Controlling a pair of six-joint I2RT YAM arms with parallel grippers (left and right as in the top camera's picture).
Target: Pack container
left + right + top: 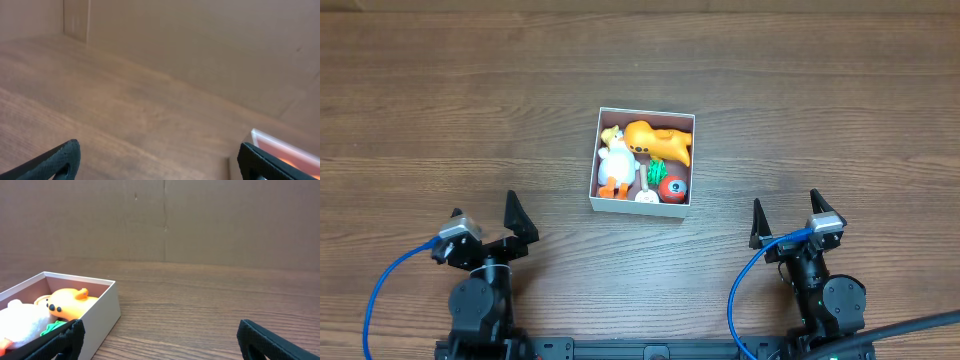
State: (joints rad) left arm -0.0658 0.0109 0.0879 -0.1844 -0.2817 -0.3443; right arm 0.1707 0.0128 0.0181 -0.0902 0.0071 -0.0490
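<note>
The container is a square white-walled box in the middle of the table. It holds an orange toy, a white duck toy, a green piece, a red ball and a small white piece. Its corner shows in the left wrist view and its wall in the right wrist view. My left gripper is open and empty near the front left. My right gripper is open and empty near the front right. Both are well apart from the container.
The wooden table stretches around the container. A brown cardboard wall stands at the far side of the table.
</note>
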